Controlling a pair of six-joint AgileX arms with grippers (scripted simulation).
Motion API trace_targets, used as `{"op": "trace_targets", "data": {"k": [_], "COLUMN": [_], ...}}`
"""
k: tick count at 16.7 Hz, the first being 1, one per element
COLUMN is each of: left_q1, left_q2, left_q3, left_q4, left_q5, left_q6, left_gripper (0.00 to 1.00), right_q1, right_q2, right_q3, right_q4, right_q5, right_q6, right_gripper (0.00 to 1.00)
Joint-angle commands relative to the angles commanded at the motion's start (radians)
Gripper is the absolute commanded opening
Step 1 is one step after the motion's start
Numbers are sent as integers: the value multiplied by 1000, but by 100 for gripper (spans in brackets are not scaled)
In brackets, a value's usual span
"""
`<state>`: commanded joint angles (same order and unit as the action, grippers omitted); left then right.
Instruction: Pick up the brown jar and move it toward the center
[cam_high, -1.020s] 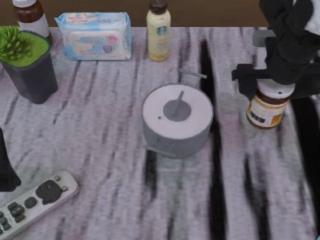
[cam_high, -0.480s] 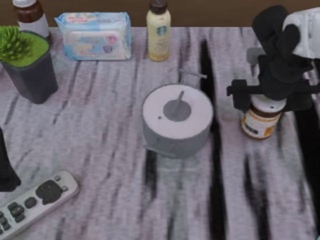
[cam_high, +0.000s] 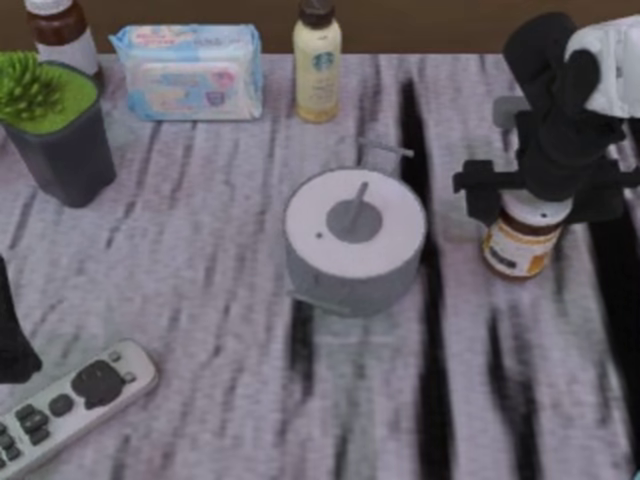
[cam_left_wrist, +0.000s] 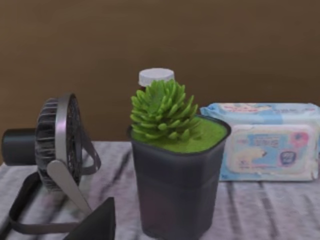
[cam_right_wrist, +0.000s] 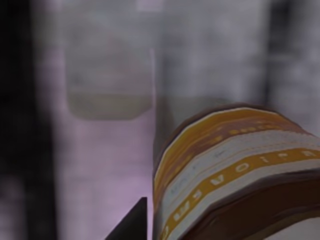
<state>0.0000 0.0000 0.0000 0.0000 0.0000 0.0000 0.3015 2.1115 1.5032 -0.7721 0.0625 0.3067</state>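
Left gripper (cam_high: 12, 350): parked at left edge of surface (cam_high: 200, 330); jaws not discernible, cannot tell. Grey cylindrical pot with pale top (cam_high: 355, 240) sits at centre. Small dark-brown jar with wide white lid and yellow-orange label (cam_high: 520, 240): right of the pot, well apart from it, tilted, base likely clear of the surface. Judged rigid, light, smooth-sided, so slip-prone; best held just under the lid. Right gripper (cam_high: 545, 190): above the jar, pointing down, jaws closed across the jar's neck. Cream bottle with dark cap (cam_high: 317, 62) at far edge.
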Motion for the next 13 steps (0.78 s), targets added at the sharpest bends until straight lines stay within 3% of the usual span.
{"op": "trace_targets", "data": {"k": [7, 13], "left_q1": [0, 0], "left_q2": [0, 0], "left_q3": [0, 0], "left_q4": [0, 0], "left_q5": [0, 0], "left_q6": [0, 0], "left_gripper": [100, 100], "right_q1": [0, 0], "right_q2": [0, 0], "right_q3": [0, 0], "right_q4": [0, 0], "right_q5": [0, 0], "right_q6": [0, 0], "right_gripper": [98, 100]}}
